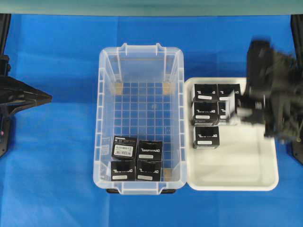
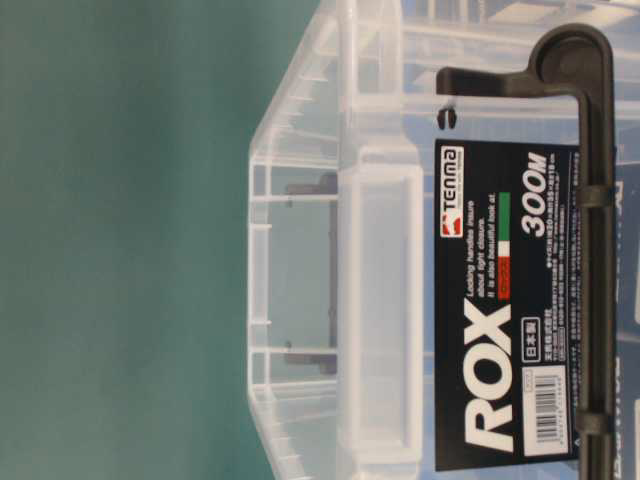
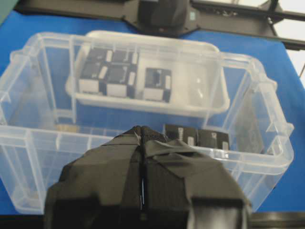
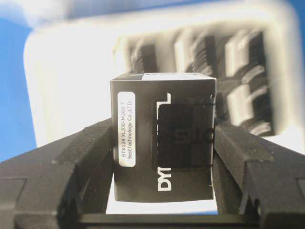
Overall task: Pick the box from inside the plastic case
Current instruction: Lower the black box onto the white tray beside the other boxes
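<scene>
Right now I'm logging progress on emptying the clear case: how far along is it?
Done: five boxes already sit in the white tray. In hand: the right gripper is shut on a box above that tray. Left: four boxes remain at one end of the plastic case. The left gripper is shut and holds nothing.

The box (image 4: 164, 143) is showing a white label strip reading "BTX124 XL330-M288-T" and "BestTechnology Co.,LTD." — with big white letters "DY" beside it. On the plastic case (image 2: 330, 300), a black sticker (image 2: 505, 300) is showing "Tenma", "ROX" and "300M".
</scene>
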